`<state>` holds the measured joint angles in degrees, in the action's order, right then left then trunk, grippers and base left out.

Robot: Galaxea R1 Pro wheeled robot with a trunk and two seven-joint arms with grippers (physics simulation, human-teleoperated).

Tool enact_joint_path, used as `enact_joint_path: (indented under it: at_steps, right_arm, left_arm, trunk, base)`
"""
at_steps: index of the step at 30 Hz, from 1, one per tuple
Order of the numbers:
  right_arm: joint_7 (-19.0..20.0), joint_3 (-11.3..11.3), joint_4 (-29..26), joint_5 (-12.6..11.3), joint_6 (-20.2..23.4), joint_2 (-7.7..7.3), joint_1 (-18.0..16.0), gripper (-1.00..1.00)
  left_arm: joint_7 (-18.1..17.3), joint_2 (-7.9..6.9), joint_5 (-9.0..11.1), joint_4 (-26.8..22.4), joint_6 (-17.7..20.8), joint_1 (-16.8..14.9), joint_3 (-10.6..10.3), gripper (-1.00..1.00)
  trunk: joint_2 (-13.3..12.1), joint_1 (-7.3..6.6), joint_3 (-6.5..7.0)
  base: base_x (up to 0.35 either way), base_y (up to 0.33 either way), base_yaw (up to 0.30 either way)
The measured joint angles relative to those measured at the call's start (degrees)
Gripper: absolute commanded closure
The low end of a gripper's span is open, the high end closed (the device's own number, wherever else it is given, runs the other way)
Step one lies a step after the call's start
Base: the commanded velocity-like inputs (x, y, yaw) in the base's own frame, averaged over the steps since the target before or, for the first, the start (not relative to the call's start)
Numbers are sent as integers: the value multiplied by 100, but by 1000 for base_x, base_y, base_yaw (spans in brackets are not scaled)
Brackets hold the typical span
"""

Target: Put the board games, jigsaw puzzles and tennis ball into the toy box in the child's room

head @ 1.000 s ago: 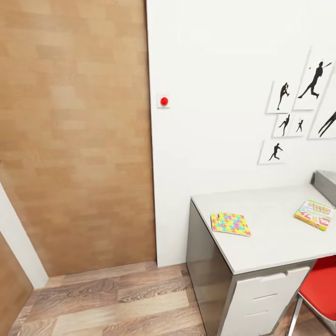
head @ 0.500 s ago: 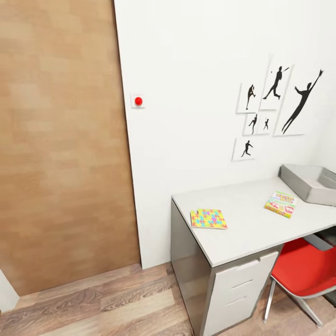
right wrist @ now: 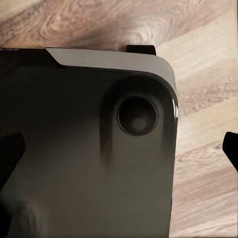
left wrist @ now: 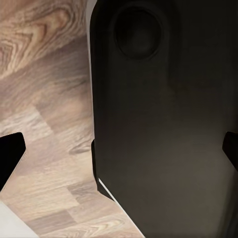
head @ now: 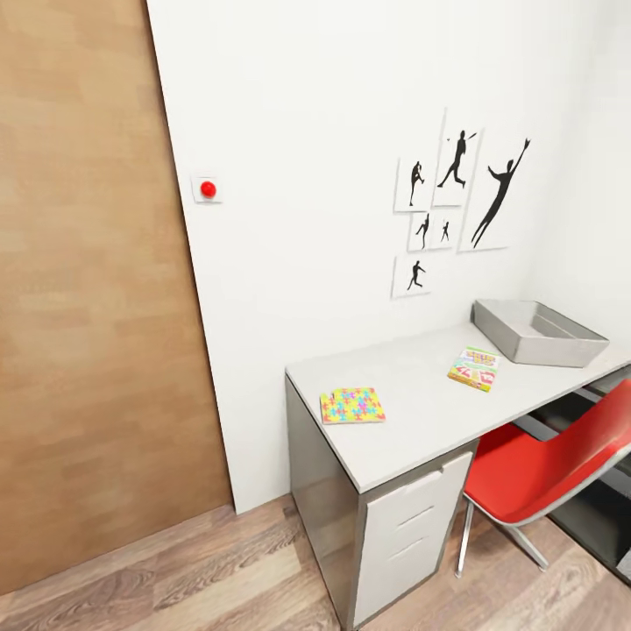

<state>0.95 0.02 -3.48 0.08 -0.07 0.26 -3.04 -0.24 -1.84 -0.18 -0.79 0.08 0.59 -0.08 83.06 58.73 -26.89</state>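
Observation:
The table [head: 412, 429] stands against the white wall of the child's room. Near its left end lie the jigsaw puzzles [head: 352, 406], thin multicolour squares, one on the other. Further right rests a board game [head: 474, 368], a flat green-edged box with busy art. The grey toy box [head: 537, 333] sits at the table's far right end. The tennis ball and the bed are out of view. My left gripper [left wrist: 119, 151] and right gripper [right wrist: 119, 148] are both open, hanging over the robot's dark body and the wood floor with nothing between their fingers.
A red chair [head: 543, 464] is pushed under the table's right half. White drawers [head: 407, 535] fill the table's left side. A wood-panelled door [head: 88, 307] stands to the left, with a red button [head: 208, 188] on the wall beside it. Plank floor [head: 202, 578] lies in front.
The camera has turned right, so the whole picture has shifted left. The toy box and the red chair have come fully into view. Nothing on the table has moved.

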Motion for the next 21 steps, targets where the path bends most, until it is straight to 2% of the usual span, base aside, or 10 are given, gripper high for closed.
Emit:
enact_joint_path:
  at_steps: [21]
  right_arm:
    - [-1,0,-18,1,-8,0,0,-100]
  left_arm:
    - [0,0,1,0,0,0,4,-100]
  trunk:
    - [0,0,0]
  base:
    - [0,0,-288]
